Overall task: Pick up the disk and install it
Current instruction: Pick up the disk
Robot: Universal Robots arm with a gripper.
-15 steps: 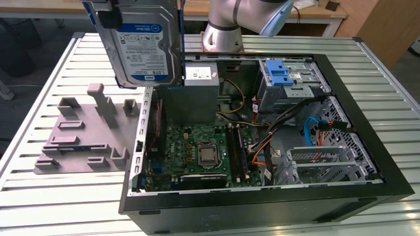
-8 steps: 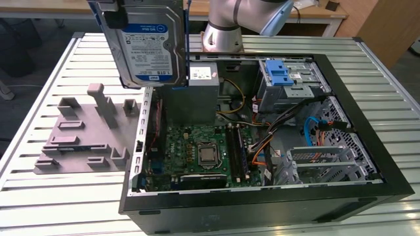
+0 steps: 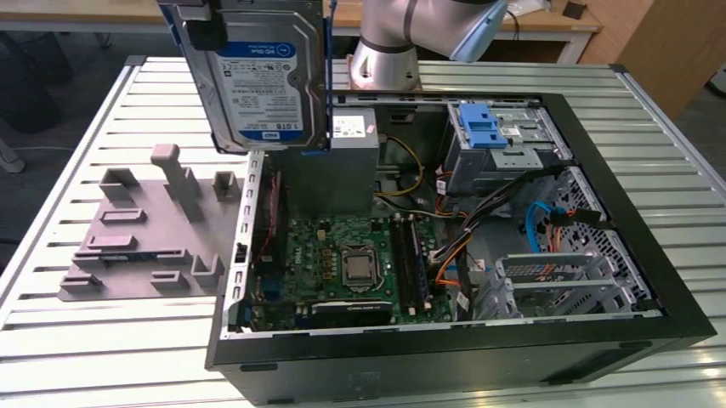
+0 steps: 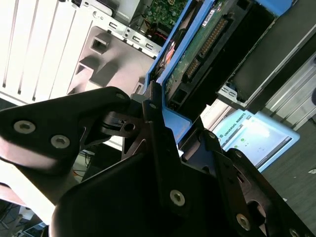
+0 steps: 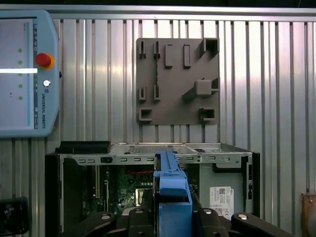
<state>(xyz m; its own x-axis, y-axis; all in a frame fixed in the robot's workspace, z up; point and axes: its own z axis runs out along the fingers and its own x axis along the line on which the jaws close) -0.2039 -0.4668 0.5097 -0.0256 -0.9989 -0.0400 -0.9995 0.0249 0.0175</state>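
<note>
The disk (image 3: 261,76), a silver hard drive with a white-and-blue label in a blue carrier, hangs upright in the air above the open computer case (image 3: 635,255), over its edge on the exterior view's left. My gripper (image 5: 173,210) is shut on the disk's blue carrier (image 5: 172,185), with black fingers (image 5: 138,217) on either side of it. In the second wrist view the gripper (image 4: 165,116) clamps the carrier's end, and the disk's green circuit-board side (image 4: 207,44) faces the camera. The disk is well above the case and touches nothing else.
Inside the case lie the motherboard (image 3: 340,255), a grey power-supply box (image 3: 352,140) and a drive cage with a blue latch (image 3: 490,127). A grey fixture plate (image 3: 148,229) lies on the slatted table beside the case. A teach pendant (image 5: 27,74) rests on the table.
</note>
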